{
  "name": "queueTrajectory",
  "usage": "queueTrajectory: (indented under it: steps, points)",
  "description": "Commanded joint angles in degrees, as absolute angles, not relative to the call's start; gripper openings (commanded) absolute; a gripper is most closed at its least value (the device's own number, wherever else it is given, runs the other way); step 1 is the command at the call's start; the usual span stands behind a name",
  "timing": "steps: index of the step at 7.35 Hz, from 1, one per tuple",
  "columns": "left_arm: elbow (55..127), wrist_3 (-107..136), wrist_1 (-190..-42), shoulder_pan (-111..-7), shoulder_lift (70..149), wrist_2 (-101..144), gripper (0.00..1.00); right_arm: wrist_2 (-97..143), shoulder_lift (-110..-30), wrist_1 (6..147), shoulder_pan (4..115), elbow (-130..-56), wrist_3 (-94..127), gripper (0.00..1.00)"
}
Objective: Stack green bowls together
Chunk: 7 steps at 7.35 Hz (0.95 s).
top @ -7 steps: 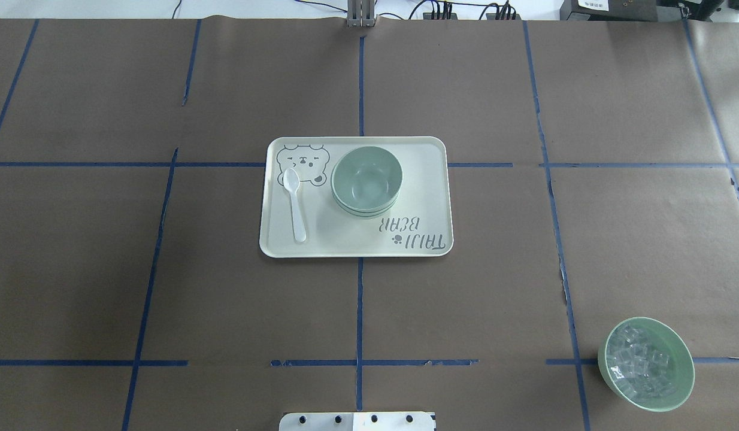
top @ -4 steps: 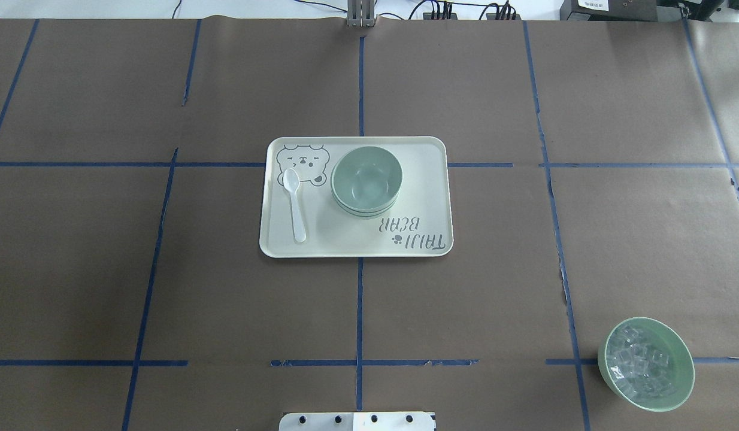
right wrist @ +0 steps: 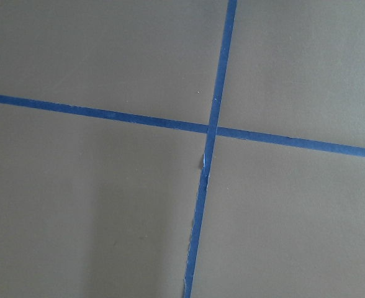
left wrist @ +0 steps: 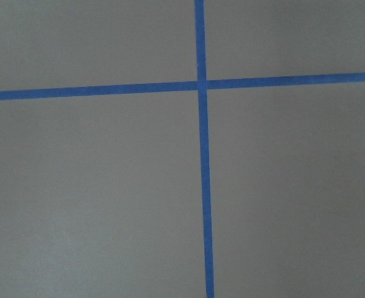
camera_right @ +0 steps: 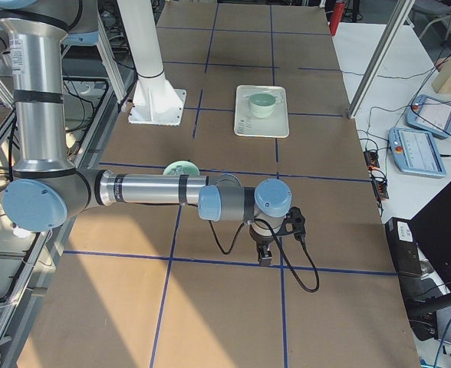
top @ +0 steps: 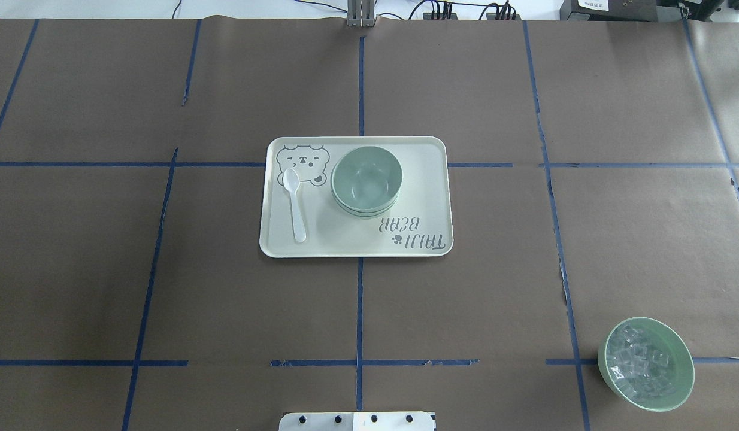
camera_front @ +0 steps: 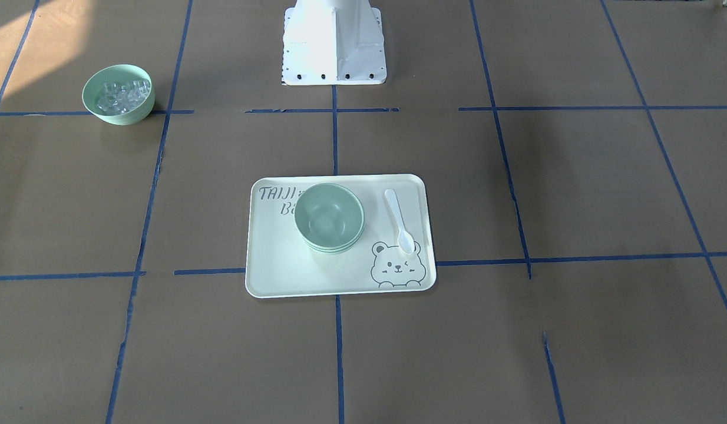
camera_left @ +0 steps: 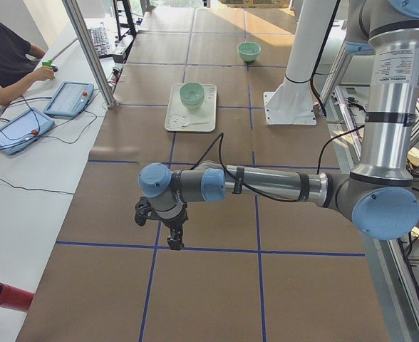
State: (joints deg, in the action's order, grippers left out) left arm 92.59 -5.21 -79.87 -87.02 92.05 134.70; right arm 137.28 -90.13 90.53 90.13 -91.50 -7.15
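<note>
1. The green bowls [top: 366, 179] sit nested in 1 upright stack, mouths up. Being round, they have no long axis.
2. The stack stands on the tray [top: 417, 197], with the spoon [top: 296, 206] at its 9 o'clock.
3. The left gripper [camera_left: 174, 239] and right gripper [camera_right: 264, 257] hang well apart from the stack, which lies at 12 o'clock in each side view. I cannot tell how wide their jaws stand.

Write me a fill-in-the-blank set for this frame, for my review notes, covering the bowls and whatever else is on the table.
On the tray, the green bowls are nested into ____ stack.
A white ____ lies on the tray beside that stack.
The bowl of clear cubes stands apart from the tray, on the robot's ____ side.
Missing words: one; spoon; right.
</note>
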Motion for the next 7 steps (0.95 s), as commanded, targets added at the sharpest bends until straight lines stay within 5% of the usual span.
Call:
queueTrajectory:
  steps: [1, 7]
  points:
    - [92.8, -6.5, -79.8, -87.5, 92.0, 134.6, 1.00, 137.4, -90.3, 90.5, 90.3, -91.5, -7.0, 1.00]
    - [93.1, -6.3, -81.8, -88.7, 92.0, 134.6, 1.00, 137.1, -90.3, 90.5, 90.8, -91.5, -7.2, 1.00]
